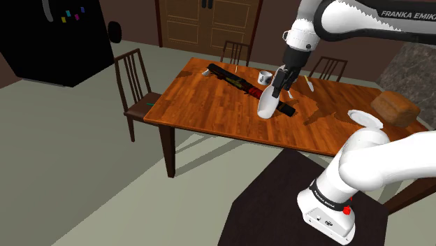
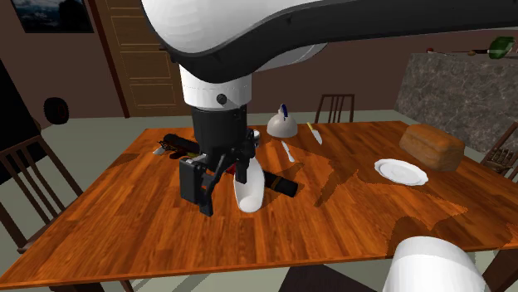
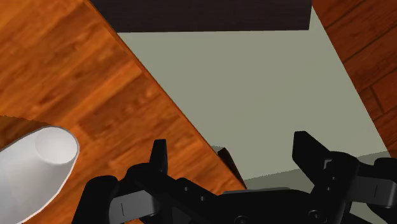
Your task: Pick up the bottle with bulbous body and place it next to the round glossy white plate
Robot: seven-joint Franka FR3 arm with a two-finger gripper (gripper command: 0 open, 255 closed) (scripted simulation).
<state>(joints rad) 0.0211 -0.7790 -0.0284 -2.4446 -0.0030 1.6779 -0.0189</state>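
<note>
This is a dining room in a home. A long rectangular table of polished reddish-brown wood [image 1: 202, 105] stands on a pale grey-green floor [image 1: 70, 161], with dark wooden slat-backed chairs [image 1: 134, 77] drawn up around it. On the table lie a brown loaf of bread [image 2: 432, 143] and a round glossy white plate [image 2: 401, 172]. A tall black refrigerator dotted with small coloured magnets [image 1: 42, 42] stands beyond the table, as does a panelled brown wooden double door [image 1: 195, 24]. A rough grey stone wall [image 2: 456, 91] rises at one end.

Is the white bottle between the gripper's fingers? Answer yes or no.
No: in the wrist view the white bottle sits off to one side of the open gripper, not between its fingers.
</note>
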